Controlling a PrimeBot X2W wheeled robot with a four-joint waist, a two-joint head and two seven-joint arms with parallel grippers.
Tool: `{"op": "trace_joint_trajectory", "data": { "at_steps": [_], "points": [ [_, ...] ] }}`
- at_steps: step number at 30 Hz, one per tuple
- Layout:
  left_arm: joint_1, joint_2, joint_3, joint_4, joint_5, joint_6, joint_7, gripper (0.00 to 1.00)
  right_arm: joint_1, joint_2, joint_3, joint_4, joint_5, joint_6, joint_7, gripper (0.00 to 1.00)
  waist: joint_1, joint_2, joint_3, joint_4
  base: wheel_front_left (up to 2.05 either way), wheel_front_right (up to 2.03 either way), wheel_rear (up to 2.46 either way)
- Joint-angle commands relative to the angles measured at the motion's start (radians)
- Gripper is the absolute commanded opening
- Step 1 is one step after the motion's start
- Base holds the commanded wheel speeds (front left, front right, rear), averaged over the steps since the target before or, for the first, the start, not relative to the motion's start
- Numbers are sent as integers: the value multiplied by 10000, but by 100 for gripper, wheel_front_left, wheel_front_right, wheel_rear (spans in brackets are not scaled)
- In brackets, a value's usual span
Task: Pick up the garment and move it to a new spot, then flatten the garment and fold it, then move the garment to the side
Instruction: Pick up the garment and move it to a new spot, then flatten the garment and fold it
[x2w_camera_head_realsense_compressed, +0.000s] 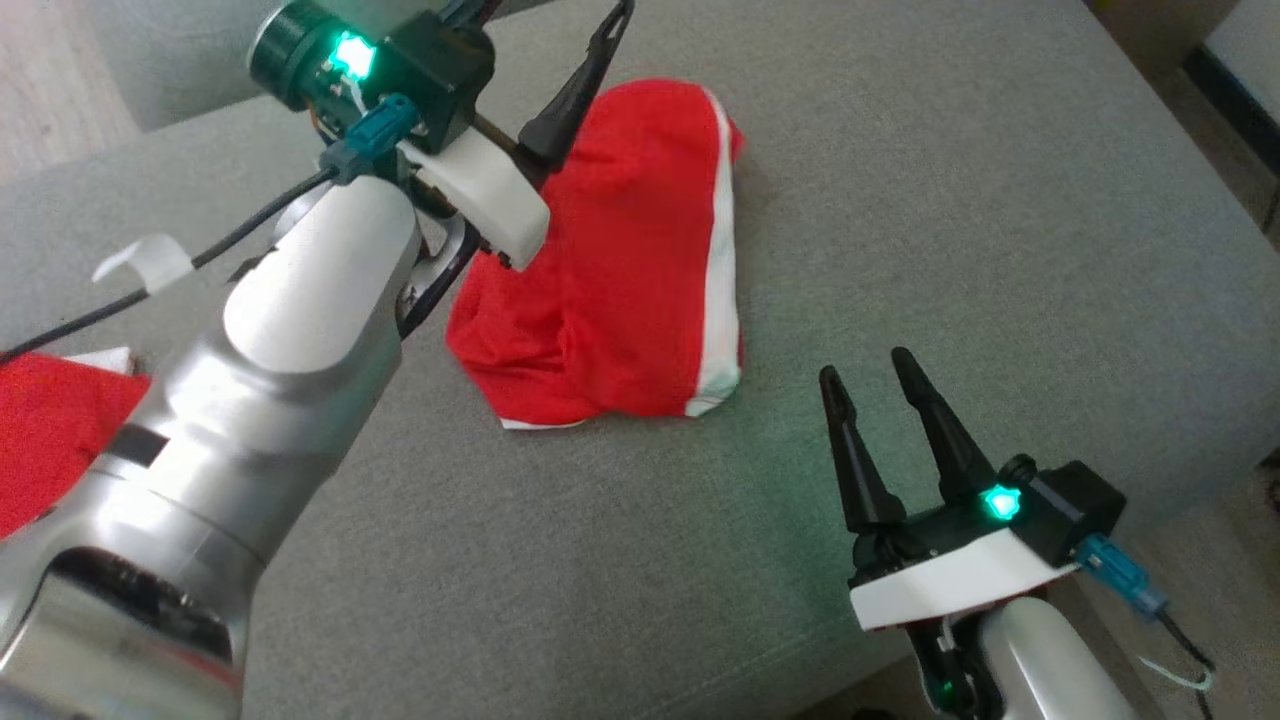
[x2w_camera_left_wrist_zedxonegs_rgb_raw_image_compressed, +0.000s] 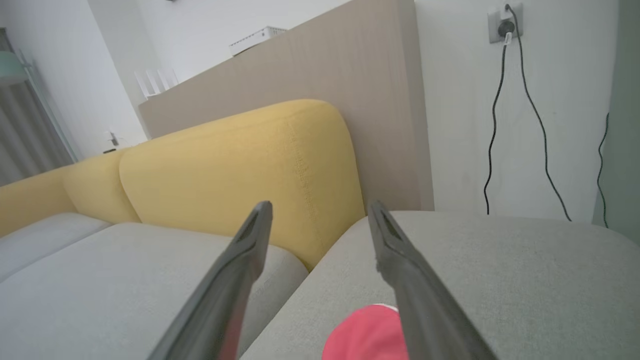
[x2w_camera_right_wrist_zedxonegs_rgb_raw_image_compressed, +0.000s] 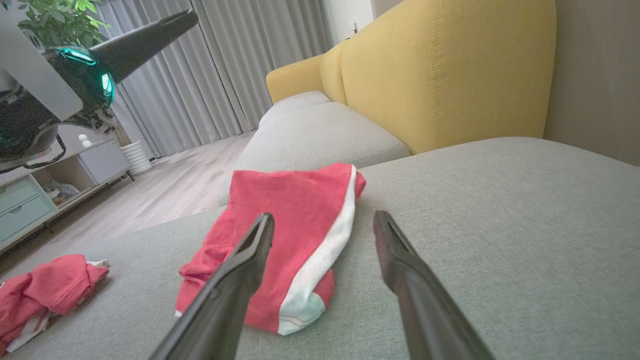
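A red garment with a white side stripe (x2w_camera_head_realsense_compressed: 620, 270) lies folded in a compact bundle on the grey sofa seat (x2w_camera_head_realsense_compressed: 900, 200). My left gripper (x2w_camera_left_wrist_zedxonegs_rgb_raw_image_compressed: 320, 205) hovers above its far left part, open and holding nothing; one dark finger (x2w_camera_head_realsense_compressed: 580, 90) rises over the cloth. Just a corner of the garment (x2w_camera_left_wrist_zedxonegs_rgb_raw_image_compressed: 365, 332) peeks out between those fingers in the left wrist view. My right gripper (x2w_camera_head_realsense_compressed: 865, 368) stands open to the right of the garment's near end, a little apart from it. From the right wrist, the garment (x2w_camera_right_wrist_zedxonegs_rgb_raw_image_compressed: 295, 235) lies just beyond my open right gripper (x2w_camera_right_wrist_zedxonegs_rgb_raw_image_compressed: 322, 216).
A second crumpled red garment (x2w_camera_head_realsense_compressed: 50, 420) lies at the seat's left edge, also in the right wrist view (x2w_camera_right_wrist_zedxonegs_rgb_raw_image_compressed: 45, 290). A yellow backrest (x2w_camera_left_wrist_zedxonegs_rgb_raw_image_compressed: 225, 170) rises behind the seat. Wooden floor (x2w_camera_right_wrist_zedxonegs_rgb_raw_image_compressed: 165, 195), a low cabinet (x2w_camera_right_wrist_zedxonegs_rgb_raw_image_compressed: 30, 205) and curtains lie to the left.
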Motion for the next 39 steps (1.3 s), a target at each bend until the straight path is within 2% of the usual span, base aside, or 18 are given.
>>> {"op": "trace_joint_trajectory", "data": {
  "at_steps": [1, 8, 14, 15, 21, 25, 28, 31, 34, 39],
  "points": [
    [-759, 162, 303, 68, 4, 8, -244, 100, -310, -35, 145, -356, 85, 77, -109, 100, -3, 0, 91, 92, 0, 0, 0],
    [-372, 247, 452, 565, -115, 64, -812, 100, -217, -35, -254, -232, -182, 77, -109, 100, -3, 0, -343, 1332, 0, 0, 0],
    [884, 736, 828, 70, -230, 602, -967, 100, 18, -35, -689, -65, -490, 77, -109, 100, -3, 0, -874, 2663, 0, 0, 0],
    [884, 736, 828, 70, -230, 602, -967, 100, 18, -35, -689, -65, -490, 77, -109, 100, -3, 0, -874, 2663, 0, 0, 0],
    [3274, 1381, 1428, -1520, -365, 1579, -988, 100, 337, -35, -1120, 24, -638, 77, -109, 100, -3, 0, -1252, 3733, 0, 0, 0],
    [5279, 1650, 1941, -2644, -508, 2362, -990, 100, 546, -35, -1320, 48, -719, 77, -109, 100, -3, 0, -1412, 4160, 0, 0, 0],
    [6723, 1595, 2317, -3468, -495, 2919, -991, 100, 670, -35, -1434, 69, -756, 77, -109, 100, -3, 0, -1507, 4345, 0, 0, 0],
    [7815, 1351, 2673, -4089, -463, 3231, -991, 100, 760, -35, -1556, 98, -775, 77, -109, 100, -3, 0, -1565, 4481, 0, 0, 0],
    [8291, 1151, 2875, -4412, -240, 3306, -991, 100, 774, -35, -1656, 112, -810, 77, -109, 100, -3, 0, -1548, 4576, 0, 0, 0],
    [8277, 840, 2983, -4558, 92, 3102, -992, 100, 406, -35, -1935, 110, -1123, 77, -109, 100, -3, 0, -1325, 4706, 0, 0, 0]
  ]
}}
